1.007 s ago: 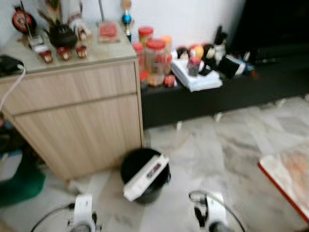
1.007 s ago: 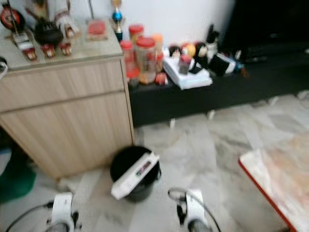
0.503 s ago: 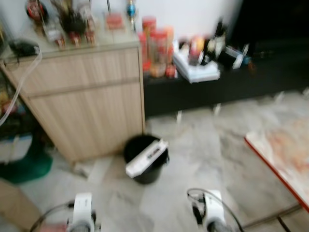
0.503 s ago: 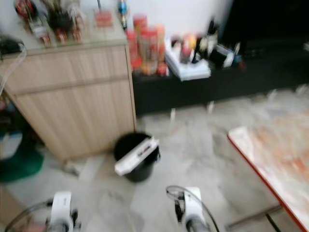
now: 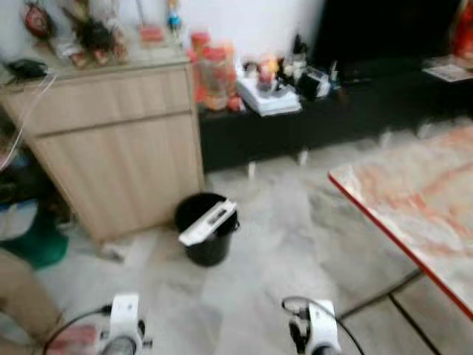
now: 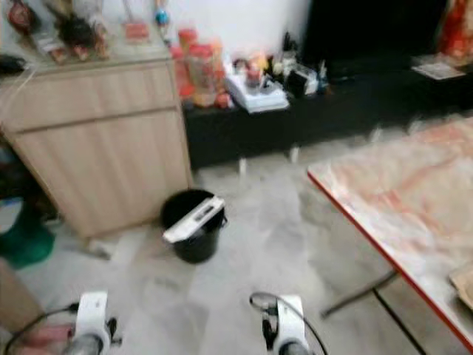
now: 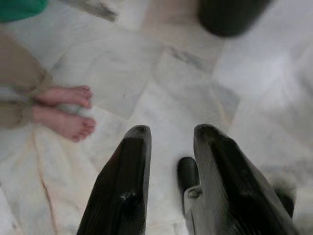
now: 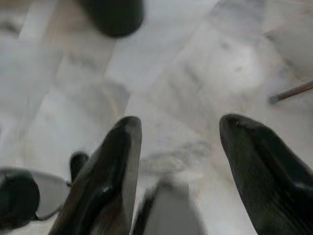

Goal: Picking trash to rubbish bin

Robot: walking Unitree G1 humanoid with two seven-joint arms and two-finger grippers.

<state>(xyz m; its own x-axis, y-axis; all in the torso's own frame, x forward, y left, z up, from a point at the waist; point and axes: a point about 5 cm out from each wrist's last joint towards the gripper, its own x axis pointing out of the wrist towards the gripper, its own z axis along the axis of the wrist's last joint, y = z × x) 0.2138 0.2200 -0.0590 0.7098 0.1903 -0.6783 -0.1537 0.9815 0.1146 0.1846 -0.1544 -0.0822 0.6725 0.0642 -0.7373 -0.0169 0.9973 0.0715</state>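
Black rubbish bin (image 5: 206, 238) on floor by wooden cabinet's (image 5: 118, 140) base w/ white box (image 5: 208, 222) already across rim; left pincer (image 7: 168, 147) & right pincer (image 8: 178, 147) both released, empty, hanging idle.

Living room of a home, seen from above. A pale marble floor (image 5: 295, 229) is laid throughout. A wooden cabinet (image 5: 118, 140) stands against the wall, its top crowded with ornaments (image 5: 89, 33). Beside it, a low black bench (image 5: 325, 111) carries red-lidded jars (image 5: 211, 70) and stacked papers (image 5: 267, 100). A red-edged table (image 5: 414, 200) and a black bin (image 5: 205, 229) are also seen, and a person's bare feet (image 7: 66, 110).
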